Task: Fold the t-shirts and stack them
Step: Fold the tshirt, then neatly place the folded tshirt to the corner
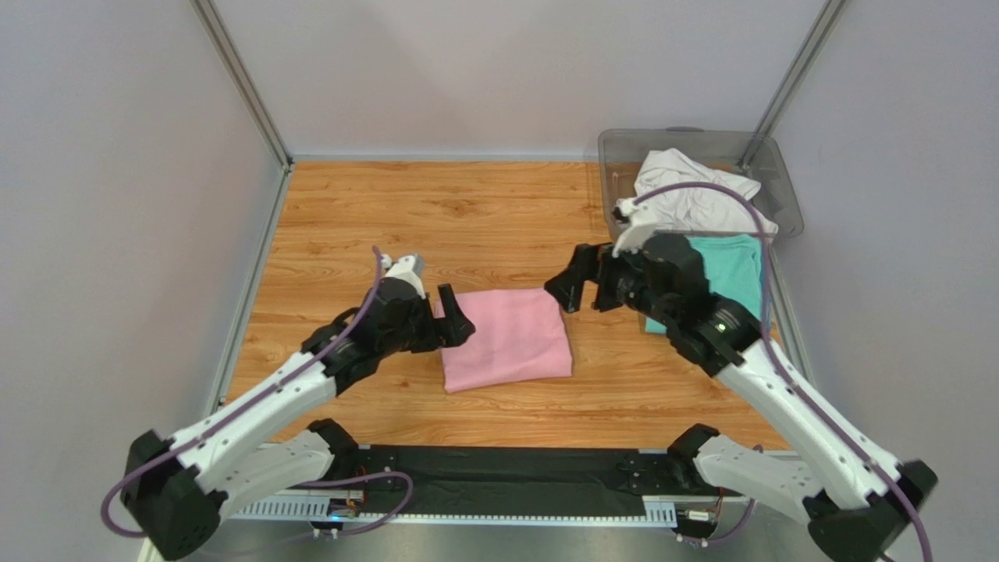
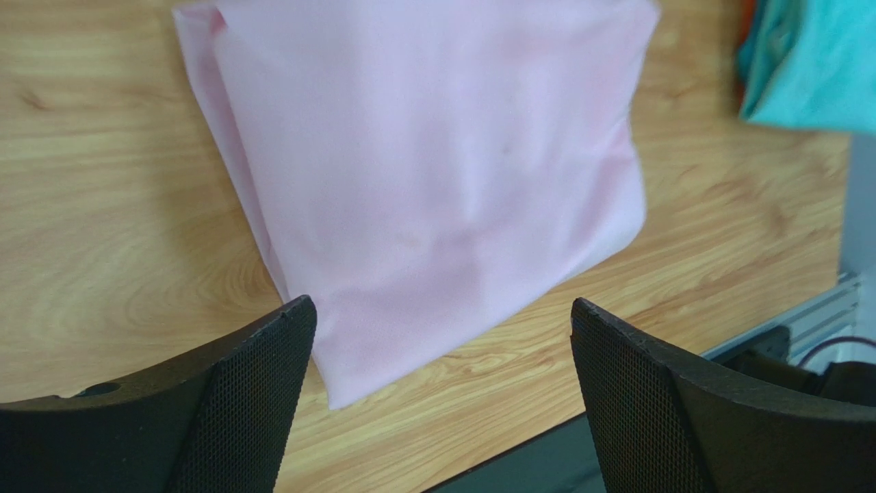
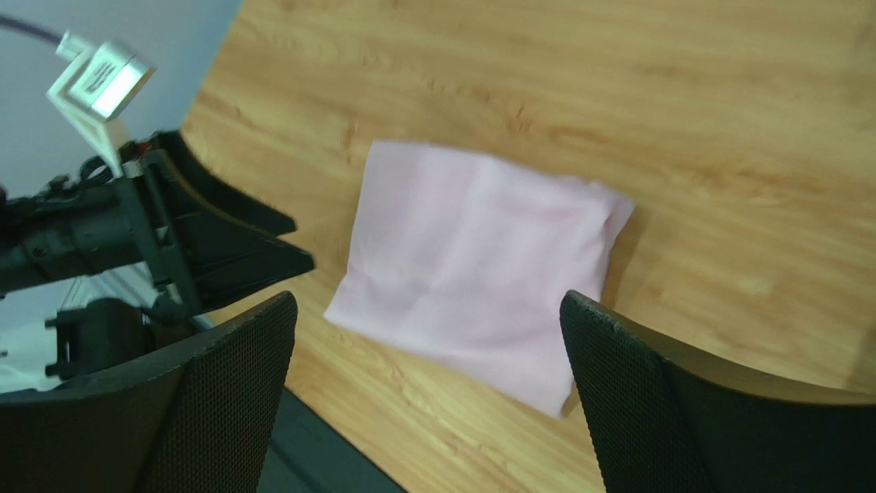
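You see the pink shirt (image 3: 478,272) folded flat on the wood table (image 3: 720,123) (your right gripper (image 3: 427,308) hangs near it, fingers wide apart).

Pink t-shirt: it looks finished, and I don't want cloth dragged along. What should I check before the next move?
1. Pink t-shirt folded, flat on the table: ok.
2. Left gripper open, holding nothing: ok.
3. Right gripper open, holding nothing: ok.
4. Teal t-shirt folded: cannot tell, partly hidden.
5. White t-shirt folded: not ok, bunched up in the bin.
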Controlling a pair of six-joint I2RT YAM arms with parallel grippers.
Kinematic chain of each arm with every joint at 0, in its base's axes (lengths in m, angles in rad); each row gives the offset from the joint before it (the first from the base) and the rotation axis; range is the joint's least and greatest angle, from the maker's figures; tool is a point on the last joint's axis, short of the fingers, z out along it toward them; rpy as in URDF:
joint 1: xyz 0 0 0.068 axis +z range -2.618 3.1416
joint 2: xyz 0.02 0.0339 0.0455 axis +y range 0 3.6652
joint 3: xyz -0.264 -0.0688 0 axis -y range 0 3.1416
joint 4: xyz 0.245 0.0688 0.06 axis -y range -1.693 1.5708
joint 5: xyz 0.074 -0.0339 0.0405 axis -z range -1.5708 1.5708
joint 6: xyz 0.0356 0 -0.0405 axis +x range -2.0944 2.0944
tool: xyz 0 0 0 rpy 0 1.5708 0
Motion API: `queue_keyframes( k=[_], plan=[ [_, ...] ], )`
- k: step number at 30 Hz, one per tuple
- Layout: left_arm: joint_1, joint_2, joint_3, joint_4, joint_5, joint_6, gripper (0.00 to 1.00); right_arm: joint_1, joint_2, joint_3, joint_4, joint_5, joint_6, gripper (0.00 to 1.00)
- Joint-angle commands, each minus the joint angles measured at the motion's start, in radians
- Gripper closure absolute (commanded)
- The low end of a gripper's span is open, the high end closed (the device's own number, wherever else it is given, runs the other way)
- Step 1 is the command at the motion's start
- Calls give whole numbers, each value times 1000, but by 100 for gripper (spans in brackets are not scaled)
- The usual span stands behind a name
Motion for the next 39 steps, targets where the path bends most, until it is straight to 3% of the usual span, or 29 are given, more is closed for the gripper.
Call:
queue_keyframes(
  k=[1, 6, 10, 15, 23, 27, 34, 39],
  plan=[
    [1, -179, 77, -188, -153, -6, 0, -5, -150, -25, -96, 213, -52, 0],
    [1, -398, 91, -421, -322, -49, 0, -7, -336, -283, 129, 356, -39, 0],
    [1, -504, 43, -574, -379, -121, 0, -7, -292, -296, 116, 306, -36, 0],
    [1, -622, -56, -590, -412, -190, 0, -7, -59, -228, 53, 257, -36, 2],
    [1, -713, -85, -613, -462, -227, 0, -7, 323, -116, 65, 189, -32, 9],
    [-1, -730, -87, -614, -436, -230, 0, -7, 441, -87, 94, 204, -36, 13],
    [-1, -729, -88, -599, -419, -204, 0, -5, 610, -47, 175, 56, -32, 36],
    [1, -718, -83, -601, -416, -207, 0, 15, 701, -27, 186, 43, -36, 39]
  ],
)
